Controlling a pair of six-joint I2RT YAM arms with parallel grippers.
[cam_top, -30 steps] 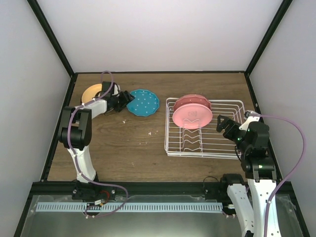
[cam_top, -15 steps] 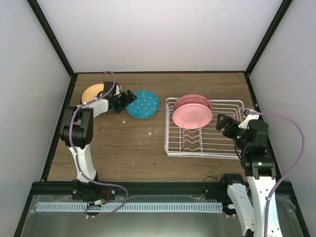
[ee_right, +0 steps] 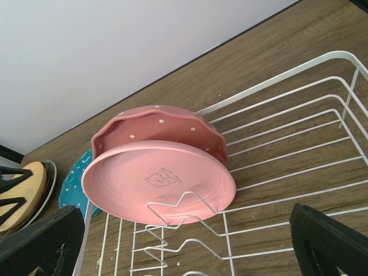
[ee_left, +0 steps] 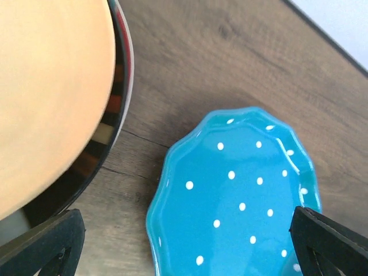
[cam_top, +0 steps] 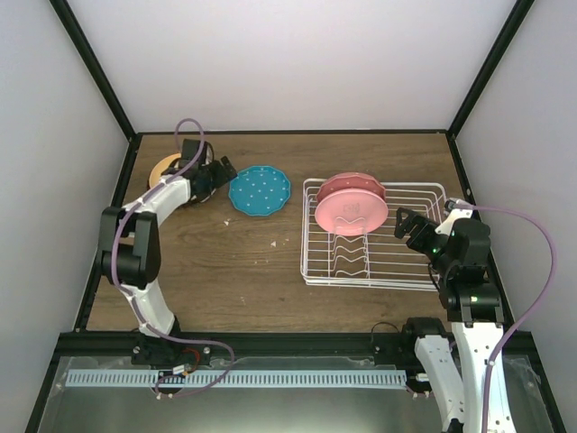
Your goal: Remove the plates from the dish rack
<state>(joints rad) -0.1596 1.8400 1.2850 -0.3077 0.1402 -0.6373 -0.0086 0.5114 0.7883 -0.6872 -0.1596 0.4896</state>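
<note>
Showing the table (cam_top: 225, 271) from above: the left gripper (cam_top: 215, 173), jaws spread wide and empty, hangs near the far left corner between the dark-rimmed cream-orange plate (cam_top: 164, 167) and the teal dotted plate (cam_top: 260, 189), both lying flat. Two pink plates (cam_top: 352, 213) stand on edge in the dish rack (cam_top: 406, 266) toward the right edge. The right gripper (cam_top: 407, 225), jaws likewise apart and holding nothing, hovers at the rack's right end.

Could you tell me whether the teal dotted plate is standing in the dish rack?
No, the teal dotted plate lies flat on the table, left of the dish rack.
</note>
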